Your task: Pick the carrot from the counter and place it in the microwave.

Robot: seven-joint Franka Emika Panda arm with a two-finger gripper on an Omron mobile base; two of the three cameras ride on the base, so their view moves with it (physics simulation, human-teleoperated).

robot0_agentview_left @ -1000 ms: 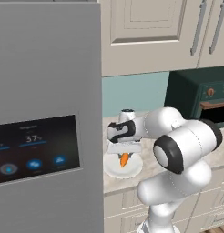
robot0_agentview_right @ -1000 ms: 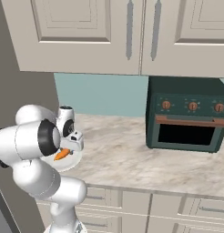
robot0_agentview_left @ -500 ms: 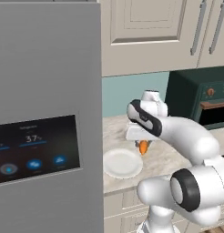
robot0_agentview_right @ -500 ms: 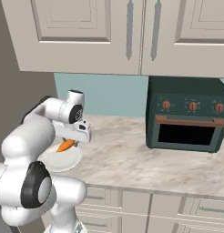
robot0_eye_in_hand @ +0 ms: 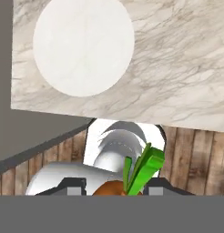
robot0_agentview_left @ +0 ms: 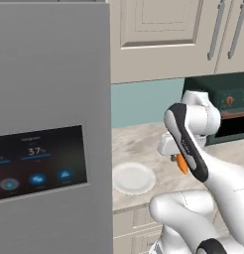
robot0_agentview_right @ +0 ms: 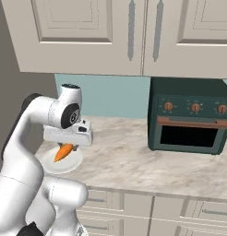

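I have the small bright orange tapered carrot (robot0_agentview_right: 64, 152) pinched in my two-finger gripper (robot0_agentview_right: 68, 146), its green top (robot0_eye_in_hand: 142, 168) poking up between my dark finger tips at 6 o'clock in the hand view, and it hangs clear of the beige marble-patterned stone counter (robot0_agentview_right: 134, 161), away from the round white plate (robot0_agentview_right: 60, 162). In the left base view the carrot (robot0_agentview_left: 182, 162) shows as an orange sliver behind my white forearm, right of that plate (robot0_agentview_left: 133, 178). The step in hand, as I judge it, is the carry toward the black microwave, which I cannot place from here; the dark green appliance with round copper knobs (robot0_agentview_right: 191, 115) at 3 o'clock in the right base view is not it. To do this well I should hold my grip firm on the carrot's thick end, keep it level and travel high enough that the tip never brushes the stone or the plate rim. For room: the counter's front edge runs just under my wrist, with wooden floor beyond it in the hand view; the tall grey refrigerator with its lit panel (robot0_agentview_left: 49, 124) walls off 9 o'clock, cream upper cabinets (robot0_agentview_right: 134, 34) cap my height, and the open stretch of counter lies toward 3 o'clock.
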